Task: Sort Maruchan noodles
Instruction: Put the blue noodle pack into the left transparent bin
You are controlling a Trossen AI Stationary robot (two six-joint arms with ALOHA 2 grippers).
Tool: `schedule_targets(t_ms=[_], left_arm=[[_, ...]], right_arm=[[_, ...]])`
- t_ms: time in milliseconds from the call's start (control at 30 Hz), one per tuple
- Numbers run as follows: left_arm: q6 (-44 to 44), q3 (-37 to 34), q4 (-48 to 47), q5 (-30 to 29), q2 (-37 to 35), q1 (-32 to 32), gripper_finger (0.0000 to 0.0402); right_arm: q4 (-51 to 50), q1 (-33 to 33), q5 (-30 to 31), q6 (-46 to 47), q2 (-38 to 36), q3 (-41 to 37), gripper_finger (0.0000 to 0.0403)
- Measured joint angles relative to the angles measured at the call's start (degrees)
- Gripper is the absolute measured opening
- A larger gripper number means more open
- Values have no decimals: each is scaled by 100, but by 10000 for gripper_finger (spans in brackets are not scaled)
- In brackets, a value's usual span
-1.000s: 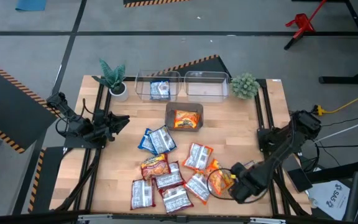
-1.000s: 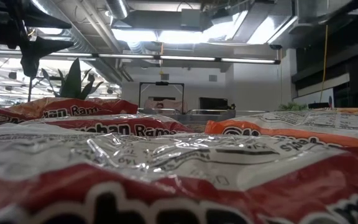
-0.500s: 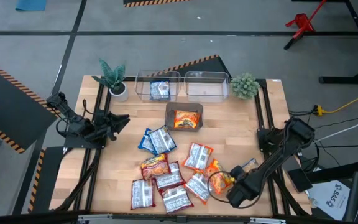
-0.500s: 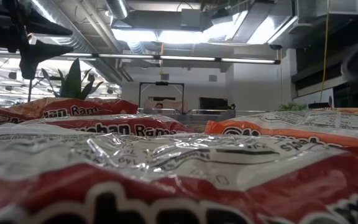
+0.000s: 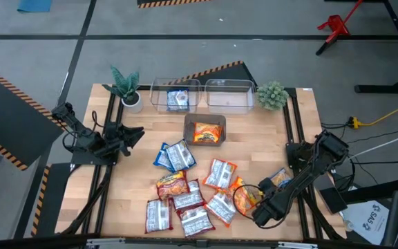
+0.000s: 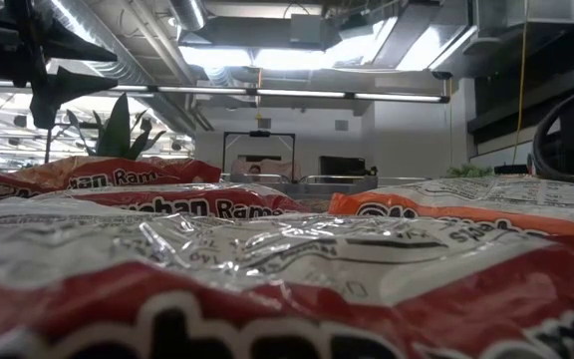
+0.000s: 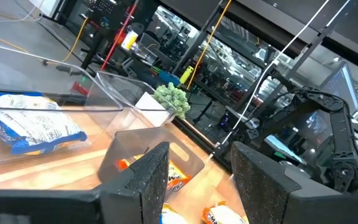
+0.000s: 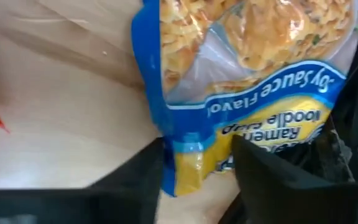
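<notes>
Two arms: both dark, one at each side edge of a light wooden table (image 5: 137, 200) standing on a grey floor with orange-black hazard tape.
Room: the low view looks over red-lettered packets lying close to the lens, toward ceiling ducts, strip lights and a far doorway.
Back edge: two clear bins (image 5: 175, 95) side by side between a leafy potted plant (image 5: 126, 87) and a round green plant (image 5: 271, 95); the left bin holds one blue-white packet (image 5: 177, 99).
Tray: a dark grey tray (image 5: 205, 120) just in front of the bins, with an orange packet (image 5: 206, 133) in it.
Noodles on the table: about ten Maruchan packets (image 5: 185, 197) in a loose cluster near the front edge, some overlapping; blue-white ones (image 5: 174, 155) lie nearest the tray, red-white and orange ones farther forward.
Left gripper (image 7: 197, 180): raised at the table's left edge, well apart from the packets, jaws moderately apart and empty.
Right gripper (image 5: 267, 209): low at the front right, just beside the cluster's orange packets.
Right jaws: parted around the edge of a blue-and-yellow packet (image 8: 253, 87) that fills the wrist view; whether they pinch it cannot be told.
</notes>
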Motion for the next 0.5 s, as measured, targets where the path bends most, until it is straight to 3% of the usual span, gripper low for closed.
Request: schedule_targets(t_ms=[267,500], left_arm=[[2,0,-28,2,0,0,167],[2,0,-35,4,0,0,167]], right_arm=[[9,0,-83,-252,-12,107,13],[38,-118,120,-457,-128,564,0]])
